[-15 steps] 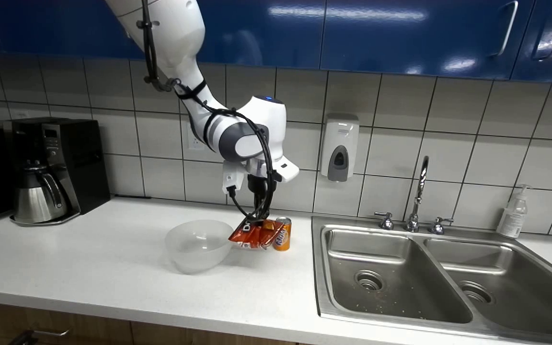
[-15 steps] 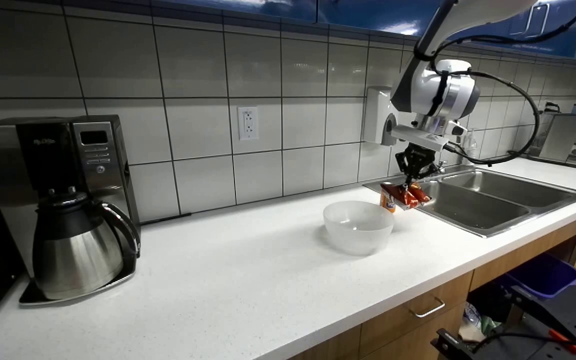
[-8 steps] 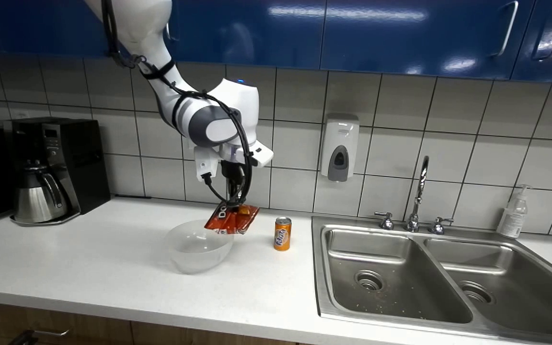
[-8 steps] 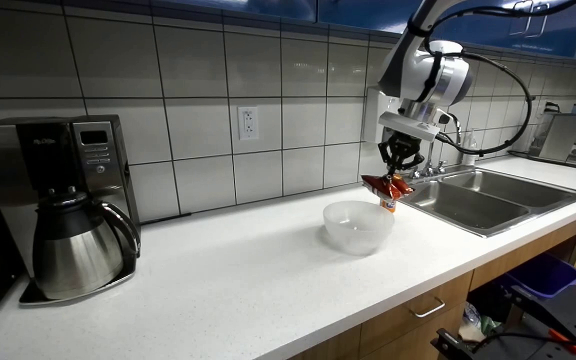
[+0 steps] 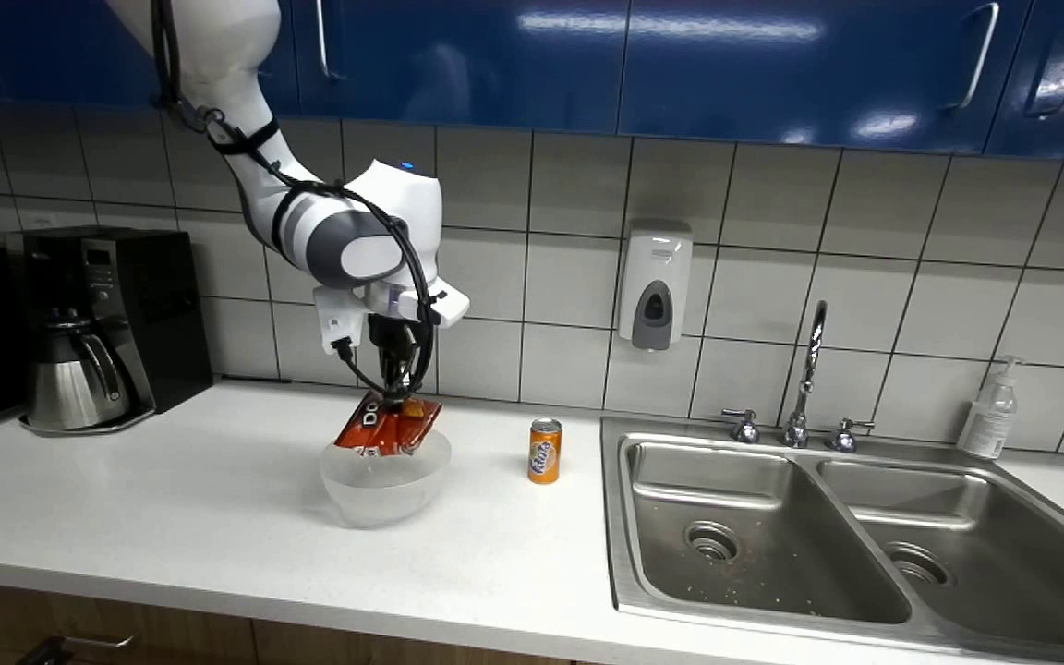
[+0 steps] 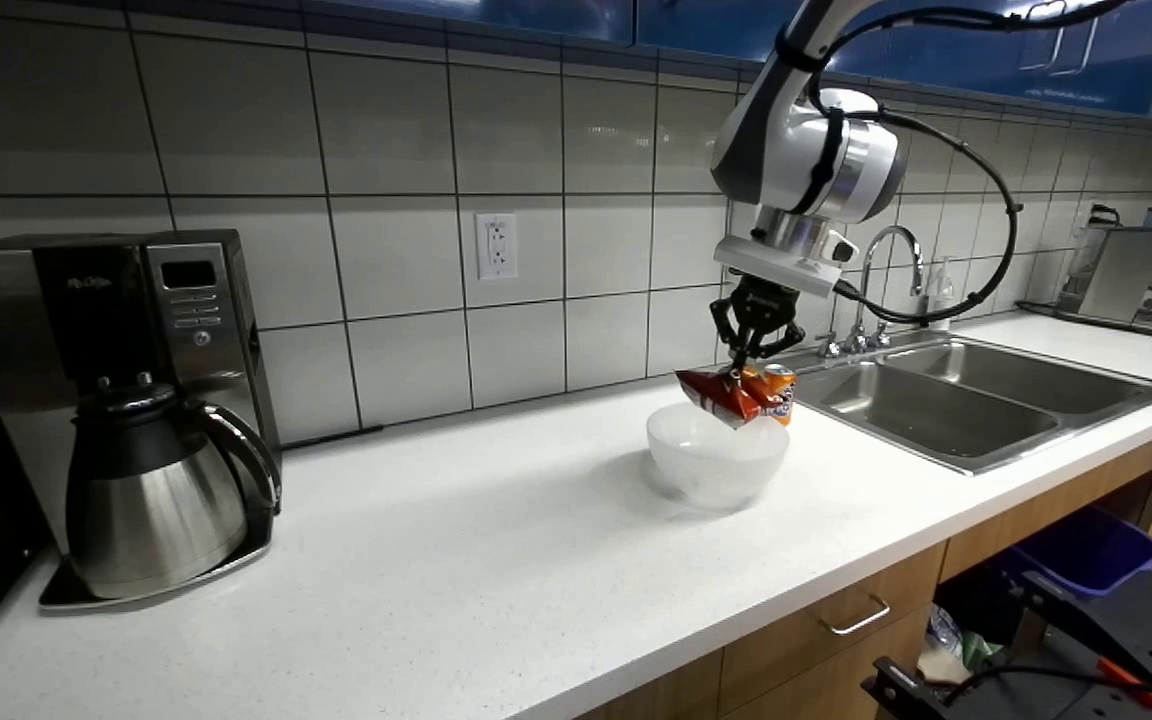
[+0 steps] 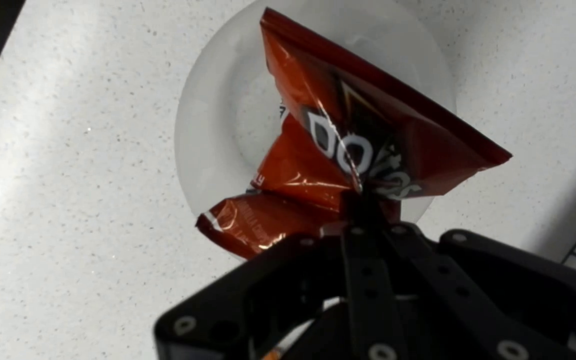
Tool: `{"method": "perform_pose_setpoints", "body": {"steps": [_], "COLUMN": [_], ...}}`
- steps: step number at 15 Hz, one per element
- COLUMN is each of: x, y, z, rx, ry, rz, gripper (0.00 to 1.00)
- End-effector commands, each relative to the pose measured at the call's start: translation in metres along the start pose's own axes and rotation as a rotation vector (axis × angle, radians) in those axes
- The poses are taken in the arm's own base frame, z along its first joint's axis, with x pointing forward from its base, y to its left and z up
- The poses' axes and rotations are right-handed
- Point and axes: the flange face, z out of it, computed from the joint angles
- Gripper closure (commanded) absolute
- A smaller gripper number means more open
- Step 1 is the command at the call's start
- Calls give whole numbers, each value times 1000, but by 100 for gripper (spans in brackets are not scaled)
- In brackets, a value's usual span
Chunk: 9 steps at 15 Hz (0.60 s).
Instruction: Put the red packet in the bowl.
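- The tool (image 6: 738, 366) points down, its fingers drawn close together and holding the red packet (image 7: 338, 150) between them
- The red packet is creased where it is gripped, fanning out to either side, with white lettering across one face
- It hangs tilted over the bowl (image 6: 716, 470), its lower edge around rim level in both exterior views; whether it touches the rim I cannot tell
- In the wrist view its corners spread past the outline of the bowl
- The bowl, translucent white, stands upright on the pale speckled counter (image 6: 416, 560)
- Above the tool comes the white and grey arm (image 5: 403, 199), a black cable (image 5: 164, 46) strapped along it
- An orange can (image 5: 544, 453) stands upright near the bowl but apart from it, between the bowl and the double steel sink (image 5: 618, 517)
- A faucet (image 5: 805, 388) rises at the back of the sink, with a pump bottle (image 5: 989, 416) further along
- A soap dispenser (image 5: 655, 286) and an outlet (image 6: 496, 246) are on the tiled wall (image 6: 386, 250)
- Well apart from the bowl stand a coffee maker (image 6: 204, 300) and its steel carafe (image 6: 156, 510)
- Blue cabinets (image 5: 495, 55) run overhead
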Motion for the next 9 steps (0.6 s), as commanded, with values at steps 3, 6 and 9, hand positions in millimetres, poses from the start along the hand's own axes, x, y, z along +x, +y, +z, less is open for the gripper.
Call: {"method": "perform_pose_setpoints", "body": {"steps": [3,6,9], "x": [-9,-10,-14], "y": [7,14,18], "z": [27,46,60], "rx": [-25,-53,-75], "ry": [-38,-58,-75], "rz": [-23,-18,-16], "gripper": [100,100,74]}}
